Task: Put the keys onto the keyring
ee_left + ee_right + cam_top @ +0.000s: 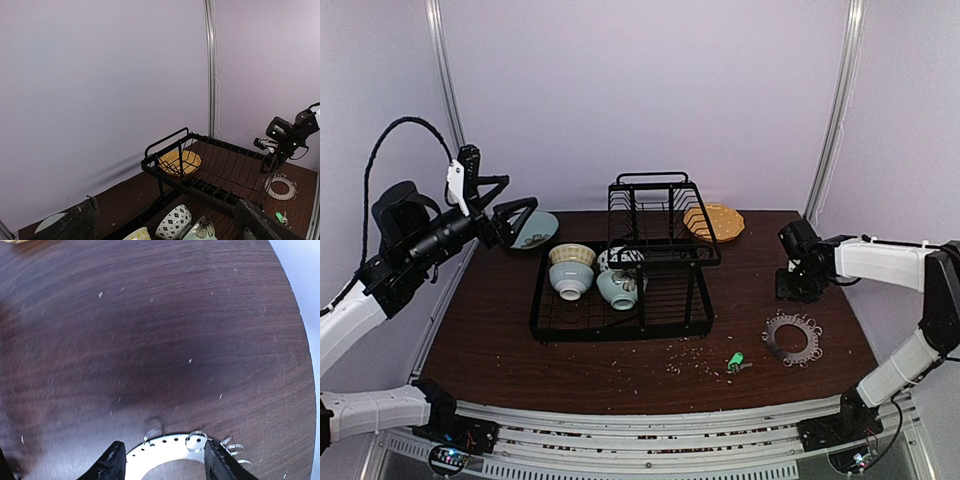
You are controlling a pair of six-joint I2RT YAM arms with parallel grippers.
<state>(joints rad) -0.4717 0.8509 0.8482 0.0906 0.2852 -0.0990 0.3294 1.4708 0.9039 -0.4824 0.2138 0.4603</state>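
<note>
Lying near the right edge of the table (845, 330), one keyring (791, 338) and one key (733, 361) had open room around them; left gripper (518, 195) and right gripper (165, 460) stood open, empty.

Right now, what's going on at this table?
The right pincer hangs open just beyond the keyring, whose looped rim shows between its fingers in the wrist view; it holds nothing. The green key lies loose on the table, left of the keyring and not on it. The left pincer is raised wide open and empty, left of the dish rack.
</note>
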